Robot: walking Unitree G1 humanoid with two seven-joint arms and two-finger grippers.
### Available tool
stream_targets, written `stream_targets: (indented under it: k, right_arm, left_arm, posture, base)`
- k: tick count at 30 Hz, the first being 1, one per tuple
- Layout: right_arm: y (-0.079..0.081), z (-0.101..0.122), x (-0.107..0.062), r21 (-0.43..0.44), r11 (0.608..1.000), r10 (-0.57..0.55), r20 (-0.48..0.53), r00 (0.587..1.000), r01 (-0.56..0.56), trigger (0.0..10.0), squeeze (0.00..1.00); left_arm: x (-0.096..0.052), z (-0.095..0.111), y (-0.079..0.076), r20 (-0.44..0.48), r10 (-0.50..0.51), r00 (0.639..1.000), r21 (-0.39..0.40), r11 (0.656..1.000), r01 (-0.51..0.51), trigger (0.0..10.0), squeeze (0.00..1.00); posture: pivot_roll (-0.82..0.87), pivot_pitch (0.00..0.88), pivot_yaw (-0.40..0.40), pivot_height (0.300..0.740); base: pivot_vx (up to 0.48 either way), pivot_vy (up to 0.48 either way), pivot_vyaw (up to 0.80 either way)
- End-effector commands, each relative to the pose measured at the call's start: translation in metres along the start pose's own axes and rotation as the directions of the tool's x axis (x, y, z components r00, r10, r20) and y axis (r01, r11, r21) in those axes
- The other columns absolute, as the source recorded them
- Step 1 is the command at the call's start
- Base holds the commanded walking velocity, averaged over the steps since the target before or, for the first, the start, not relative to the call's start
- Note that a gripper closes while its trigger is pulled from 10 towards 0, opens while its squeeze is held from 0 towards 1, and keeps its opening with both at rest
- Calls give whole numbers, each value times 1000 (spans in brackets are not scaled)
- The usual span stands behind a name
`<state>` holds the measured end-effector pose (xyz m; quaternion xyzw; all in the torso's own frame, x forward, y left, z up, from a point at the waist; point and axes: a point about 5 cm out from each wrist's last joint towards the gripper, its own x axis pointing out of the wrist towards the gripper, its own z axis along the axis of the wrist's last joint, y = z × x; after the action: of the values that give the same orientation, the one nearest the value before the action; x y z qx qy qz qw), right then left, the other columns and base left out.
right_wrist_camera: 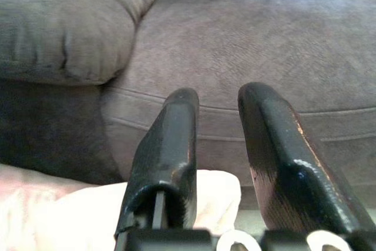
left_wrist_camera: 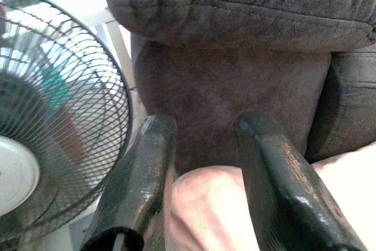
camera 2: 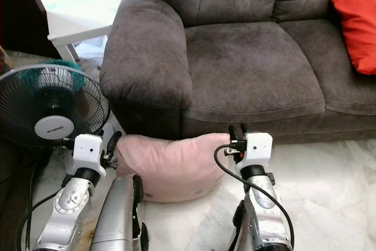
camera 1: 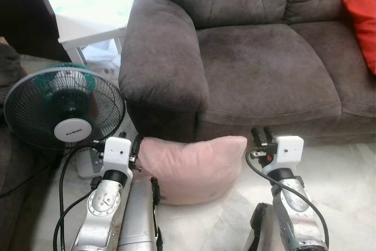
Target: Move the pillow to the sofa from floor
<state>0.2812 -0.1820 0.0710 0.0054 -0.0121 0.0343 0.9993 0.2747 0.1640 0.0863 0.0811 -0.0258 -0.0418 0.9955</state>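
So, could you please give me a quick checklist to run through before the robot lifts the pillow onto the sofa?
1. Pink pillow on the floor against the sofa front, between both arms: ok.
2. Left gripper open at the pillow's left end, fingers straddling its edge: ok.
3. Right gripper open at the pillow's right corner: ok.
4. Firm grip on the pillow: not ok, neither gripper has closed.
5. Landing spot on the sofa seat free; the red cushion sits far right: ok.
6. Standing fan and its cable close beside the left arm: cannot tell if the lift will clear them.
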Motion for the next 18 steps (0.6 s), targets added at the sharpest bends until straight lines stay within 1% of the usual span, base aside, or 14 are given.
stream_targets:
  k: [1,10,12,14,15,17,18]
  right_arm:
    - [-5,-3,-3,0,1000,-18,-16,1000,18,10000,0]
    - [-2,-4,-3,-20,1000,10,-17,1000,-10,10000,0]
    - [-1,-4,-3,-32,999,17,-23,1000,-18,10000,0]
    - [-1,-5,-3,-23,1000,16,-22,1000,-17,10000,0]
    - [-1,-6,-3,-17,1000,12,-27,1000,-12,10000,0]
    - [-1,-6,-3,-14,1000,10,-28,1000,-10,10000,0]
    - [-1,-6,-3,-14,1000,11,-30,999,-11,10000,0]
  left_arm:
    - [0,-4,-1,-26,-12,1000,-5,1000,12,10000,0]
    - [0,-4,-3,-28,-20,999,-10,1000,20,10000,0]
    - [-1,-5,-3,-29,-22,999,-10,1000,22,10000,0]
    - [-2,-8,-3,-50,-28,998,-20,999,27,10000,0]
    - [-3,-14,-1,-85,-21,996,-55,998,17,10000,0]
    - [-3,-16,0,-99,-18,995,-68,998,11,10000,0]
    - [-5,-24,1,-150,-23,988,-93,996,9,10000,0]
  posture:
    - [100,90,-25,491]
    - [102,93,-25,491]
    - [103,93,-25,491]
    - [104,95,-26,491]
    - [105,96,-25,491]
    - [105,96,-25,491]
    - [107,97,-25,491]
  base:
    - [277,0,0]
    - [299,0,0]
    - [304,0,800]
    - [0,0,800]
    - [0,0,0]
    - [0,0,0]
    - [0,0,0]
